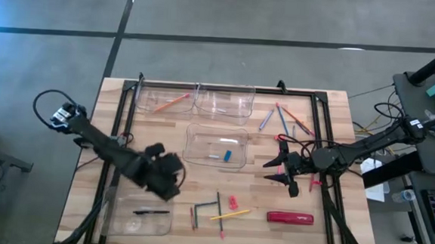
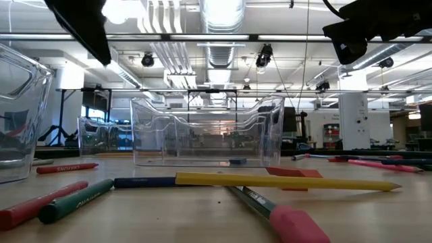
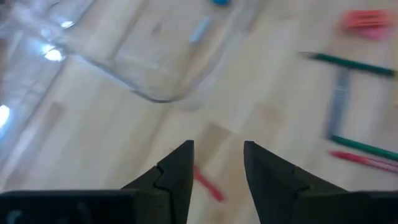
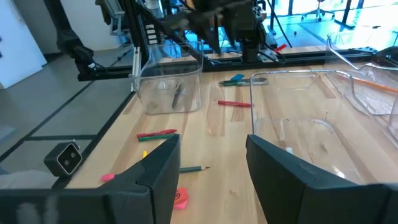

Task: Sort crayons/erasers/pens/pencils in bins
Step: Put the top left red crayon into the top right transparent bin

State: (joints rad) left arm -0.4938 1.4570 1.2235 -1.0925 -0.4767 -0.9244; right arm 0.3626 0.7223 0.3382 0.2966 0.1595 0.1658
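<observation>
Four clear, round-cornered plastic bins [image 1: 216, 146] sit on my pale wooden tabletop [image 1: 324, 234], thin pencils [image 1: 231, 214] scattered near its front. My left tool [image 3: 217, 168] hangs partly parted and empty above a small red stick [image 3: 208, 185], perhaps a crayon. My right tool [image 4: 211, 168] waits half-parted, empty.

A red oblong object with white lettering [image 1: 290, 216] lies on the wooden table [image 1: 324, 242].

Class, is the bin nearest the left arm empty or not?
Not empty: the high view shows a dark pen lying inside that clear bin.
</observation>
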